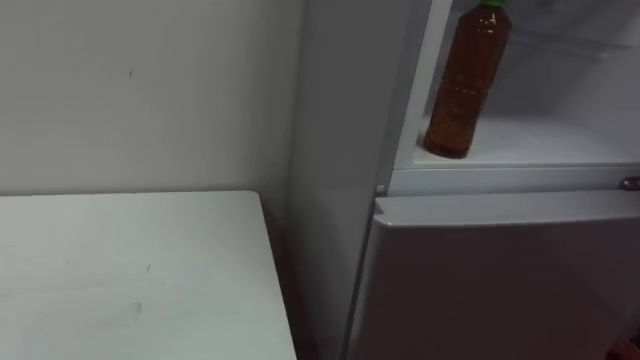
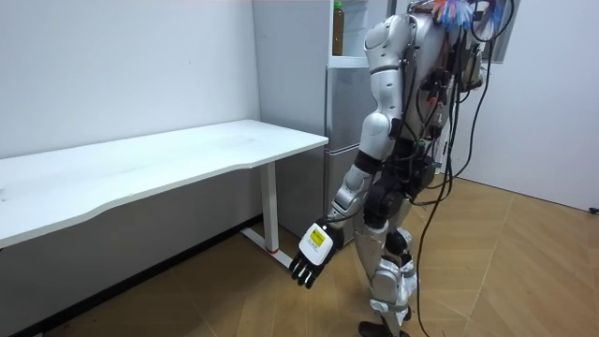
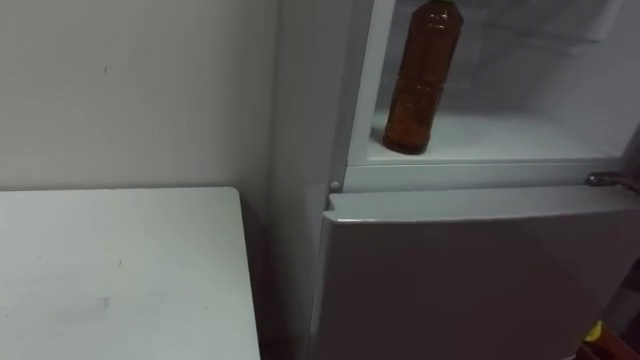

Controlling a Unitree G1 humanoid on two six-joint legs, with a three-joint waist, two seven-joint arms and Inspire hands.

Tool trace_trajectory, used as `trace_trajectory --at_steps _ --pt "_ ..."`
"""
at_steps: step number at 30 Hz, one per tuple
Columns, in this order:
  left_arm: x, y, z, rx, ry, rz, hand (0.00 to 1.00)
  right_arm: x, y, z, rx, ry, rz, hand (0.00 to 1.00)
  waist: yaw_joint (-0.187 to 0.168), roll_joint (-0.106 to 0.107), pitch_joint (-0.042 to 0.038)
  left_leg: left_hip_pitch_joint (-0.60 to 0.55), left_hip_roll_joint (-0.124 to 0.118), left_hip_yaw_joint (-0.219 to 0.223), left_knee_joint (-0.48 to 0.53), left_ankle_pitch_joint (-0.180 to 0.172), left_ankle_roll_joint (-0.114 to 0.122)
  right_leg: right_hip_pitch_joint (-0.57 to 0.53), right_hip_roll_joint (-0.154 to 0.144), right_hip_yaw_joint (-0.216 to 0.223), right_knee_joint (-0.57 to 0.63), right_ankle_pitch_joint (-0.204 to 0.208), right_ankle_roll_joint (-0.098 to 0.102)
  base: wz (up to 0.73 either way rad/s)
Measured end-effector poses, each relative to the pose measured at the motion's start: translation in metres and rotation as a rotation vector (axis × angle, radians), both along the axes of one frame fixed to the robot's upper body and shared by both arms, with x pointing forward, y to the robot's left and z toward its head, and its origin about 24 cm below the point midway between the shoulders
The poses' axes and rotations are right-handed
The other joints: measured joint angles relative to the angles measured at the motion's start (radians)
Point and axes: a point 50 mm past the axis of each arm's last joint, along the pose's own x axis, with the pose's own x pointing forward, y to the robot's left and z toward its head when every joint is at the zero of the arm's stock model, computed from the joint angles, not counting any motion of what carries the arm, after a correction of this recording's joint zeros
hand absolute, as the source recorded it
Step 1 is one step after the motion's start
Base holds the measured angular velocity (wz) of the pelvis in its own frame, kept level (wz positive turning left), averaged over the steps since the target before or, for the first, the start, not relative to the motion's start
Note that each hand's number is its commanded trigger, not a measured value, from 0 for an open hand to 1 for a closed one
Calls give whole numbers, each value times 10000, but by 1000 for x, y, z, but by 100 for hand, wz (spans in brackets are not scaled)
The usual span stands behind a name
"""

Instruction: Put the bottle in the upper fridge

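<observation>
White table (image 1: 130, 270) top occupies the lower left of the eye views, closest to the camera; its right edge runs just beside the fridge (image 1: 335, 150), with a narrow dark gap between them. Plain wall (image 1: 140, 90) takes up the upper left of the frame. Fridge stands at the right: upper compartment (image 1: 560, 140) is open, lower door (image 1: 500, 280) is closed below it. Bottle (image 1: 464, 85), brown liquid with a green cap, stands upright on the white floor of the upper compartment, near the front edge and close to the compartment's left inner wall. Nothing touches it. Room view: the robot stands upright on the wooden floor (image 2: 505, 271) directly in front of the fridge, facing it, with the table's end on the room view's left. The bottle appears there at the top centre of the frame, inside the fridge about level with the robot's shoulder. Left hand (image 2: 312, 253) hangs low at the robot's side, lower centre of the room view, well apart from the bottle; fingers straight and relaxed, pointing down, holding nothing.
</observation>
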Motion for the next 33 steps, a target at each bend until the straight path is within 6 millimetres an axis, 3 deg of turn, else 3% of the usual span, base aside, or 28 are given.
trace_trajectory --at_steps 12,17,27,33 --pt "-2 -5 -1 -126 13 73 0 17 17 16 -590 619 714 0 -38 -12 2 8 -157 172 36 30 -48 -504 -229 27 872 -497 -108 -5" --pt "7 -4 -1 -84 -268 -33 0 21 27 16 -837 930 1256 0 -6 -11 3 34 -132 260 41 56 -90 -515 -151 168 876 -493 -130 -5" --pt "2 -6 -2 -130 -151 -8 0 33 49 13 -1782 1629 2112 0 127 15 20 20 -108 429 28 58 -102 -613 -102 277 861 -482 -145 -5" --pt "-2 -8 -2 -121 -28 41 0 33 74 20 -2281 1188 2803 0 31 126 89 -1 -92 439 22 79 -130 -704 -75 287 900 -458 -185 -1"
